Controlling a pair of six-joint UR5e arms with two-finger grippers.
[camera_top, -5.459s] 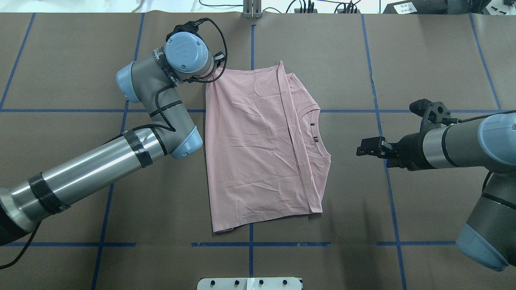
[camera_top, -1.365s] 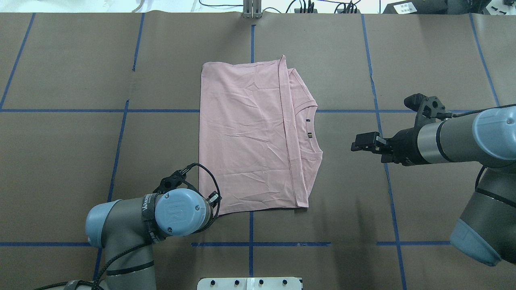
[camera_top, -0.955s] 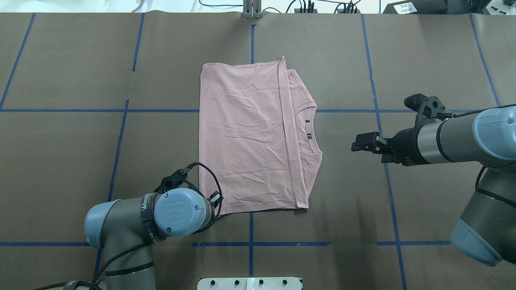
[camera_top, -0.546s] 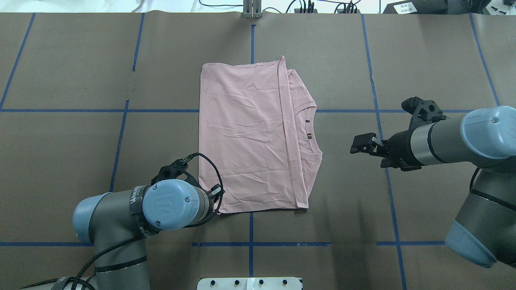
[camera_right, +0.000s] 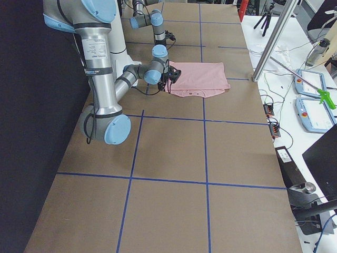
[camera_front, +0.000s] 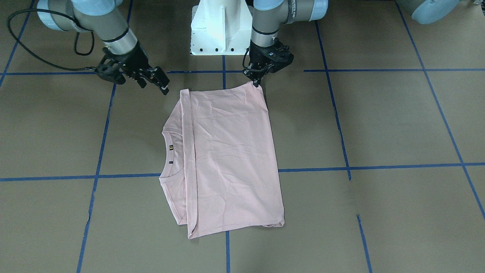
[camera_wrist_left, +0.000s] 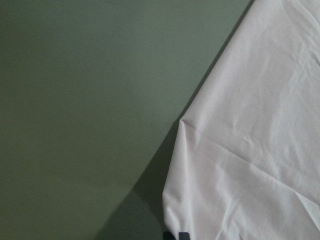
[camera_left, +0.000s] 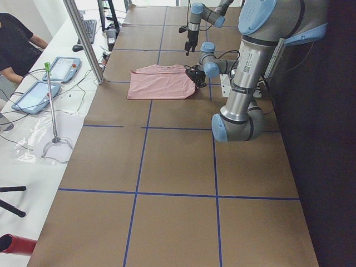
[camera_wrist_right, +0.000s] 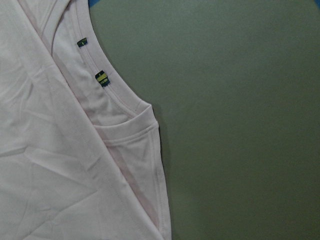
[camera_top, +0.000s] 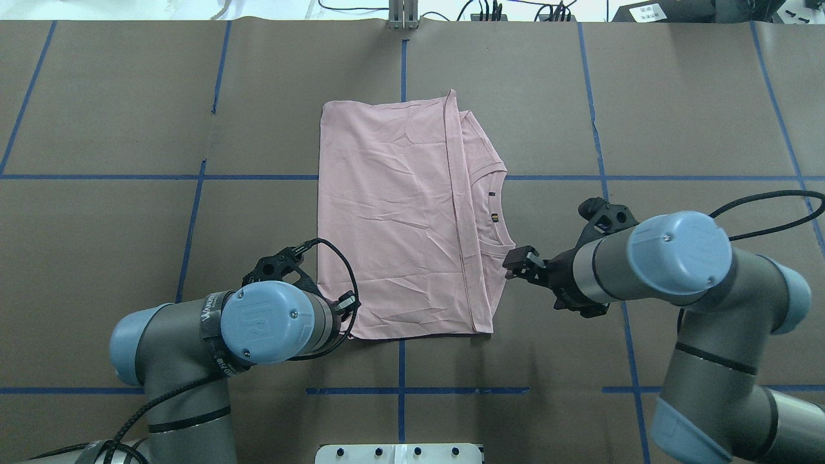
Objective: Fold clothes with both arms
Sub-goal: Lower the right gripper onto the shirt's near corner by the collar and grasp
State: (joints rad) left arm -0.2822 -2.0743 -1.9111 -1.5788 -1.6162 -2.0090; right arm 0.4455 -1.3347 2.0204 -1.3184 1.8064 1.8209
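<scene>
The pale pink T-shirt [camera_top: 393, 219] lies folded, plain back up, in the middle of the brown table, with its collar and small dark tags [camera_wrist_right: 102, 78] toward my right side. It also shows in the front-facing view [camera_front: 227, 151]. My left gripper [camera_front: 257, 80] is shut on the shirt's near left corner, which rises slightly toward it. The pinched corner shows in the left wrist view [camera_wrist_left: 175, 225]. In the overhead view that gripper is hidden under its wrist. My right gripper [camera_top: 517, 263] is open and empty. It hovers just beside the shirt's near shoulder edge [camera_wrist_right: 150, 130].
Blue tape lines [camera_top: 193, 219] grid the brown table cover [camera_top: 97, 96]. The white pedestal base [camera_front: 221, 30] stands at the near edge. A metal post [camera_top: 403, 16] and cables stand at the far edge. Operator tablets [camera_left: 61, 69] lie on a side bench.
My right arm has swung in from the right until its gripper is next to the collar side of the shirt. My left wrist has moved from the shirt's far left corner to the near left corner.
</scene>
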